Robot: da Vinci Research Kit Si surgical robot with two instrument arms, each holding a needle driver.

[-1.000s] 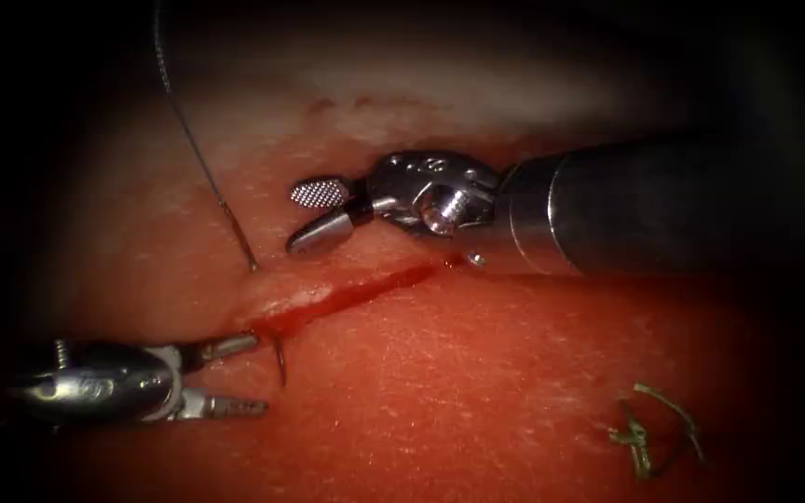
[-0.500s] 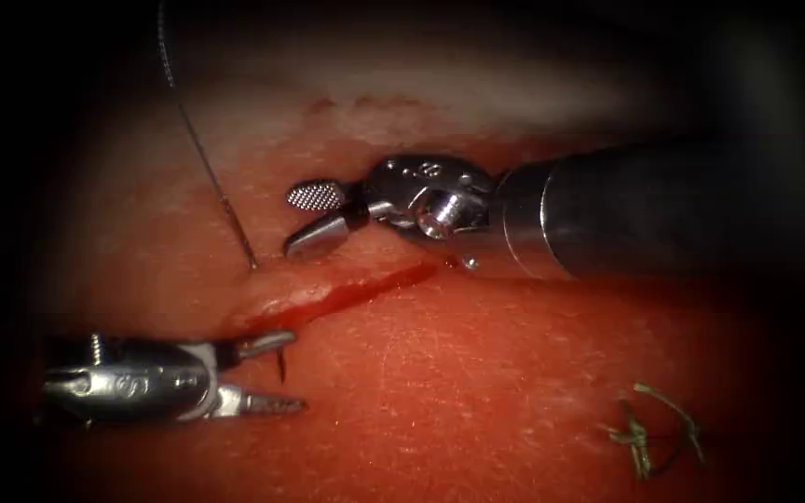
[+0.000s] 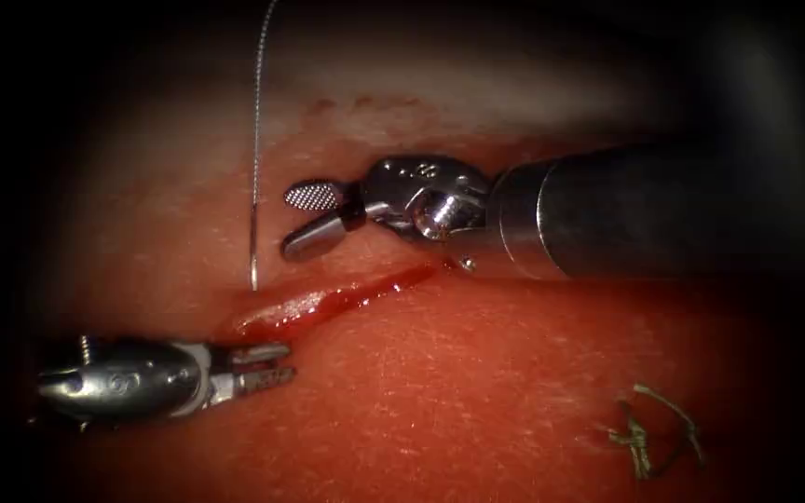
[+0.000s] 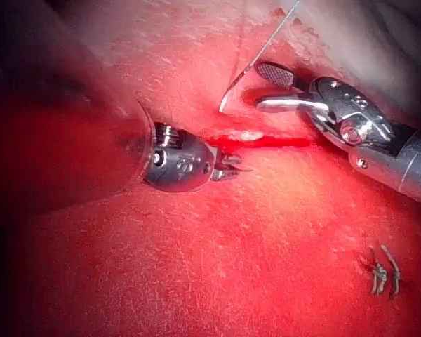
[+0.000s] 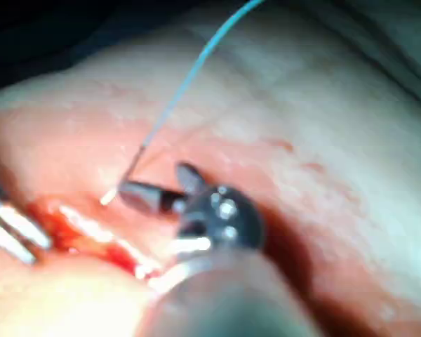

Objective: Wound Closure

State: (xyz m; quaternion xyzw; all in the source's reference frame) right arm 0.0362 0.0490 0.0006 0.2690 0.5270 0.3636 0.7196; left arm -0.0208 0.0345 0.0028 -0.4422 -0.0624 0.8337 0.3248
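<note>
The cut (image 3: 328,298) runs slantwise across the tissue (image 3: 477,373), wet with red fluid. At its lower left end my left tool (image 3: 283,365) lies flat with its jaws shut on the needle's tip where it stands out of the tissue just below the cut; the jaws hide the needle. The thread (image 3: 255,140) comes down almost straight and enters the tissue just above the cut's left part. Above the cut my right tool (image 3: 293,222) holds nothing, jaws open beside the thread. The left wrist view has the left tool (image 4: 235,163), right tool (image 4: 263,88) and thread (image 4: 256,60).
Cut ends of green thread (image 3: 649,433) lie on the tissue at the lower right, also seen as cut ends (image 4: 382,270) in the left wrist view. The right tool's thick shaft (image 3: 626,210) spans the upper right above the cut.
The left tool's jaws, open around the needle's tip before, have shut on it. The thread has swung from a slant to nearly upright. The right tool has barely moved.
</note>
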